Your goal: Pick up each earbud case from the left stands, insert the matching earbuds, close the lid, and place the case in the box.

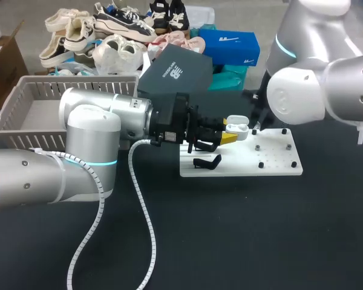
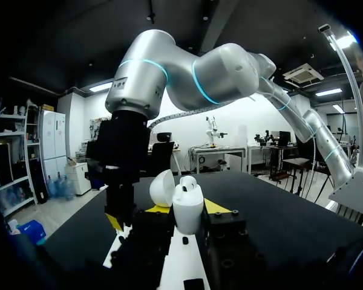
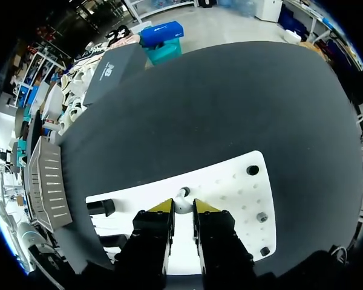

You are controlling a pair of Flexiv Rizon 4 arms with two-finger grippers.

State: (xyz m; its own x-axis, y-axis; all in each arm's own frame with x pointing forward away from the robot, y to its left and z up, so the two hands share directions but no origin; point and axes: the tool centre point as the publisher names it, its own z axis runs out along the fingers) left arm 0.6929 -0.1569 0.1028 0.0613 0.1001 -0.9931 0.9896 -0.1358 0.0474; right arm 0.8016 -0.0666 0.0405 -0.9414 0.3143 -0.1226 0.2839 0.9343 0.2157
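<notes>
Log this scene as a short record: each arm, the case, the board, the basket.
Left gripper: shut on the white plastic earbud case, lid open, over the flat white pegged board
Right gripper: down at a small white earbud on the board; grip unclear
Board: carries a black stand
Basket: grey slatted plastic, at the table's left side

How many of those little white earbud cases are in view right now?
1. The earbud case, lid open, is clamped between the left gripper's fingers over the white board. Others may be hidden from these views.
</notes>
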